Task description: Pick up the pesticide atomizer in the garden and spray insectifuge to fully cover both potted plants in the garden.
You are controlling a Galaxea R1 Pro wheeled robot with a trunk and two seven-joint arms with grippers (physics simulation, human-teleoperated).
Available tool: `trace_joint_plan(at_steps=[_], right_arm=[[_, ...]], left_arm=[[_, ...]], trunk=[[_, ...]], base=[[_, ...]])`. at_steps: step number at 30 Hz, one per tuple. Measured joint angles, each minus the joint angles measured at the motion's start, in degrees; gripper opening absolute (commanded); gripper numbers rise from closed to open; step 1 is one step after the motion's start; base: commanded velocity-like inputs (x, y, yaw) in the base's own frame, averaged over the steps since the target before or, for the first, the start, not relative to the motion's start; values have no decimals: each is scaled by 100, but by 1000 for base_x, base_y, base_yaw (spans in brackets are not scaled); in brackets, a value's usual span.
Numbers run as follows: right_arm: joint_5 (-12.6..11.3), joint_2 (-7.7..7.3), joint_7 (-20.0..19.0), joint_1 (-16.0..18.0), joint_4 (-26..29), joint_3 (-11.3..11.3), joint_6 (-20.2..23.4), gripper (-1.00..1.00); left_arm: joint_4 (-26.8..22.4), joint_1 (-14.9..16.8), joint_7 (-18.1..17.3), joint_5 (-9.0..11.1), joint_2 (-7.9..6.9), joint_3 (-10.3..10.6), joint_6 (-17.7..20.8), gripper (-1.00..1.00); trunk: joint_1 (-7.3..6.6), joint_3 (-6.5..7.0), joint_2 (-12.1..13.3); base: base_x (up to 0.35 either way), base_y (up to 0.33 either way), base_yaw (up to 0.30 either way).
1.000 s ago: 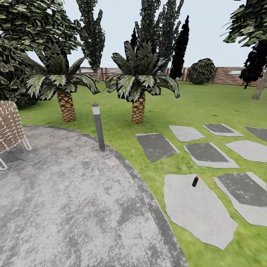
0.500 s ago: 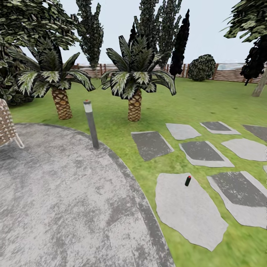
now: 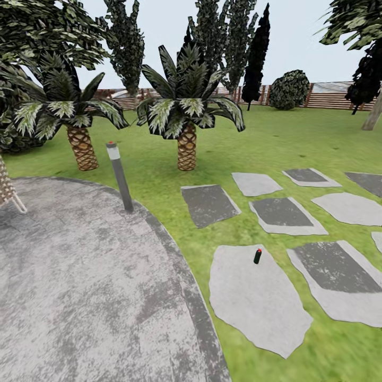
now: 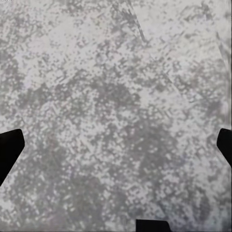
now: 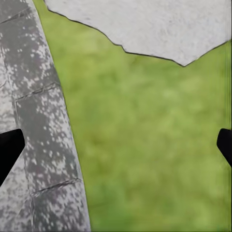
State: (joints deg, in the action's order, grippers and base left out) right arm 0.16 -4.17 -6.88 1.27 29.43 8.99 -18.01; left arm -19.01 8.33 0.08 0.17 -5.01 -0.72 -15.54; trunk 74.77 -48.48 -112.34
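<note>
A small slim dark bottle with a red tip (image 3: 258,256) stands upright on a pale stepping stone (image 3: 254,302) in the lawn, right of the patio; it is too small to tell whether it is the pesticide atomizer. The garden's grey mottled patio (image 3: 79,292) lies in the lower left of the head view. The potted plants are out of view. My left gripper (image 4: 116,147) hangs open over the patio stone, dark fingertips (image 4: 9,150) far apart. My right gripper (image 5: 116,147) is open too, over the patio's curb (image 5: 43,125) and grass, nothing between its fingertips (image 5: 8,147).
A grey bollard lamp with a red dot (image 3: 119,176) stands at the patio's edge. Two palms (image 3: 185,114) grow on the lawn behind it. Several flat stepping stones (image 3: 286,215) lie to the right. A wicker chair's edge (image 3: 6,188) shows at far left, a slatted fence (image 3: 329,95) at the back.
The whole picture has shifted left, so the camera has moved. The chair has slid almost out of frame; the bottle on its stone now sits further left and higher in the picture.
</note>
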Motion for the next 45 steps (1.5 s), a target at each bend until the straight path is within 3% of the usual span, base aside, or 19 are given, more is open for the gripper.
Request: trace_joint_plan(at_steps=[9,20,35,45], right_arm=[[-7,0,2,0,16,9,0,100],[-8,0,0,-2,11,10,1,100],[-7,0,0,-1,1,9,0,100],[-15,3,-18,0,22,1,1,100]], left_arm=[[0,0,0,3,0,-1,0,100],[2,2,0,7,0,-7,3,100],[1,1,0,23,0,-1,0,100],[0,0,0,25,-2,-1,1,100]], trunk=[[0,0,0],[-1,18,0],[-3,20,0],[-3,20,0]], base=[[0,-278,-21],[43,-278,-240],[225,-243,-255],[246,-233,-30]])
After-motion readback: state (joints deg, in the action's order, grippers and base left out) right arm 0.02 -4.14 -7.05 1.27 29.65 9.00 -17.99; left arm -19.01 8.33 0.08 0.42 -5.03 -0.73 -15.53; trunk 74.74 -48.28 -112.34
